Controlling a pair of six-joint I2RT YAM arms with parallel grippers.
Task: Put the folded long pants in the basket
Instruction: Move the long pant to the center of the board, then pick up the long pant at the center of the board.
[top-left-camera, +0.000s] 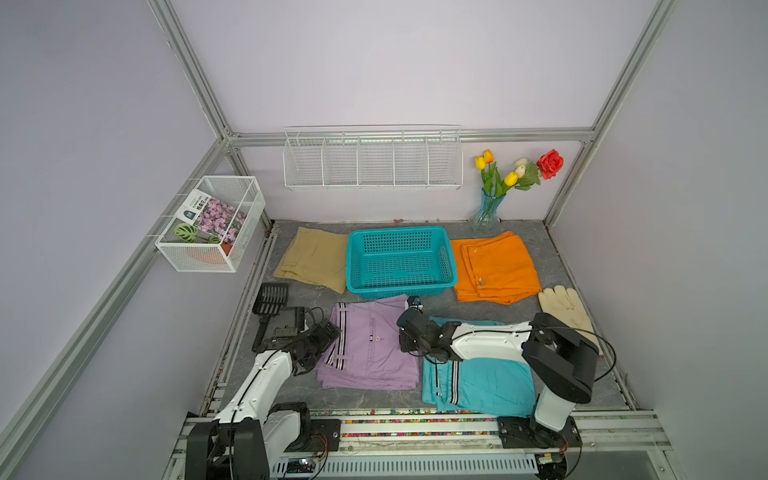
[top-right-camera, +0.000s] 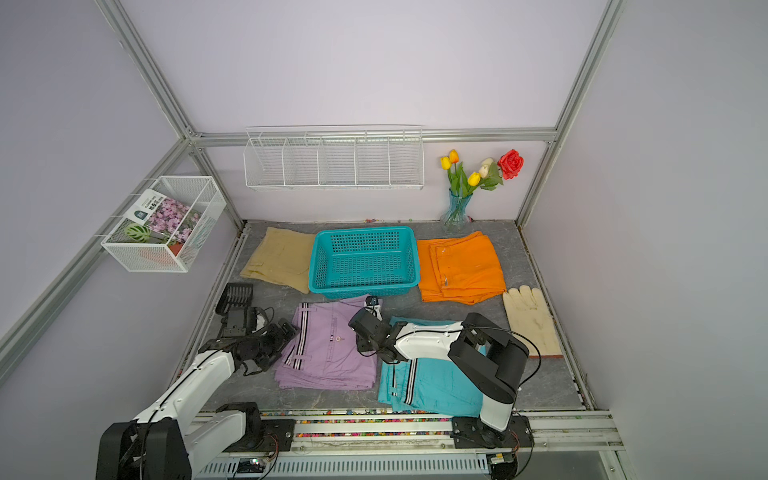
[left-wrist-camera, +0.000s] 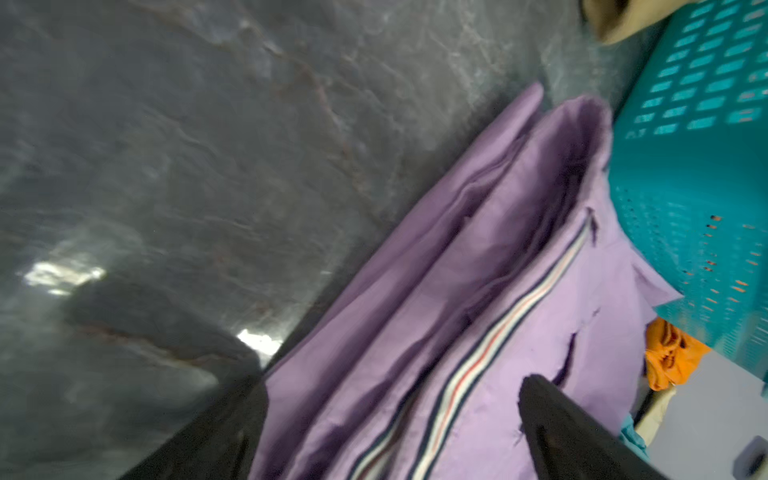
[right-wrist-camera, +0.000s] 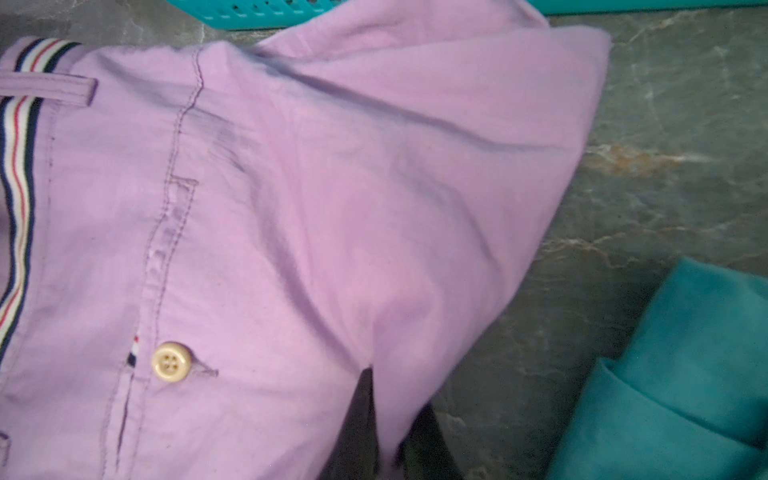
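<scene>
Your right gripper (right-wrist-camera: 395, 434) is clamped on the lilac pants (top-left-camera: 370, 340). The wrist view shows its dark fingers (right-wrist-camera: 365, 415) pinched together on the cloth edge nearest the turquoise pants (top-left-camera: 490, 380). Your left gripper (left-wrist-camera: 395, 378) stands wide apart at the opposite, striped edge of the same lilac pair, with one finger (left-wrist-camera: 573, 432) over the cloth and the other low beside the stack. It is not gripping anything. The lilac pants lie folded on the grey table (top-left-camera: 299, 386), and their far edge reaches the near wall of the teal basket (top-left-camera: 397, 230). The turquoise pair lies just beside them, partly under your right arm. The tan pants (top-left-camera: 313, 259) lie against the basket's left wall and the orange pants (top-left-camera: 496, 266) against its right wall. All four pairs are outside the basket. A cream glove (top-left-camera: 561, 309) lies near the orange pair.
</scene>
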